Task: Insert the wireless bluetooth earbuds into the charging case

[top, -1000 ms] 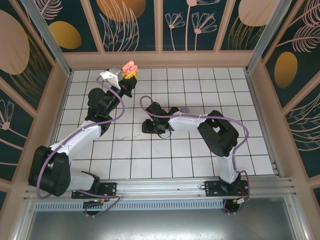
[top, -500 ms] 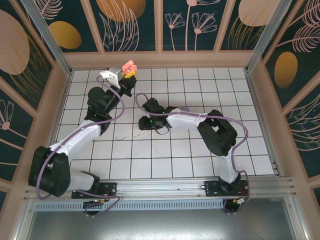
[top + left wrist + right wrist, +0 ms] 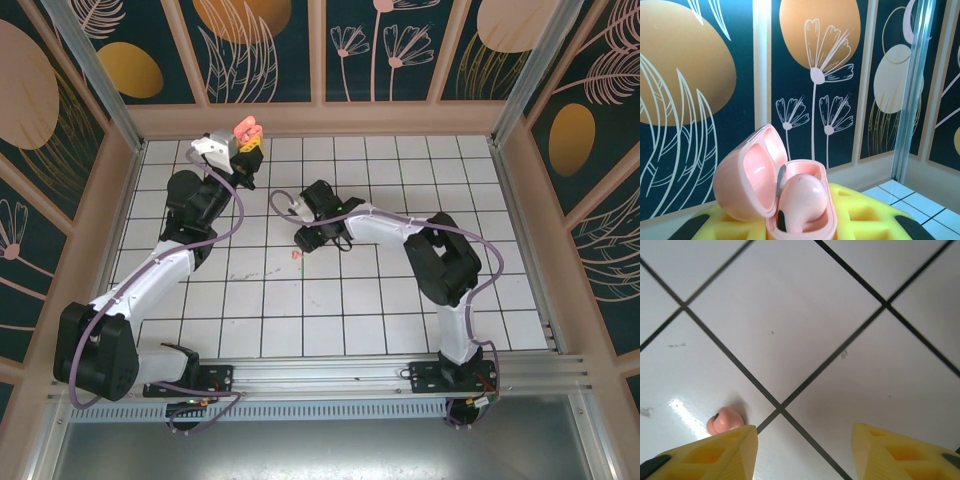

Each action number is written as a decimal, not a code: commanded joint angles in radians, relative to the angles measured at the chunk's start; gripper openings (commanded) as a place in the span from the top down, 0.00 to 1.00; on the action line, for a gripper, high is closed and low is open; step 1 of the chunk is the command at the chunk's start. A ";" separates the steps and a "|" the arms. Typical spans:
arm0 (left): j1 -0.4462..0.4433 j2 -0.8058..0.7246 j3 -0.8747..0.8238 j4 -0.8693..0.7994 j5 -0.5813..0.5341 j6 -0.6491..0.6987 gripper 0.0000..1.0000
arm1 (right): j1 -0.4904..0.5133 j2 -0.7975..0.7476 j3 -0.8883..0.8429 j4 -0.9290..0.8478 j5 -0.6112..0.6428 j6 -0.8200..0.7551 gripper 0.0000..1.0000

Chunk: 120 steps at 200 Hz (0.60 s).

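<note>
One salmon-orange earbud [image 3: 725, 421] lies loose on the tiled bench [image 3: 805, 315], just outside the gap of the right fingers [image 3: 715, 455], which stand wide with only bare tile between them. It sits beside one fingertip, so the right arm, the nearer one, likely must shift sideways to straddle it. Its stem direction cannot be told. The left fingers [image 3: 865, 220] stand narrow, holding the open charging case [image 3: 750, 175] aloft, a second earbud [image 3: 802, 197] seated inside.
</note>
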State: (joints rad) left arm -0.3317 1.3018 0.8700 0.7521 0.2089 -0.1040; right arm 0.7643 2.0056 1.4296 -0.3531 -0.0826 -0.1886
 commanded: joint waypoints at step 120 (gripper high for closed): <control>0.020 -0.007 0.062 -0.039 -0.042 0.052 1.00 | 0.047 0.119 0.149 -0.152 -0.134 -0.166 0.53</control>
State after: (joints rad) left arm -0.3187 1.3022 0.8982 0.7052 0.1749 -0.0704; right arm 0.8001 2.1010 1.5383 -0.4702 -0.1879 -0.3325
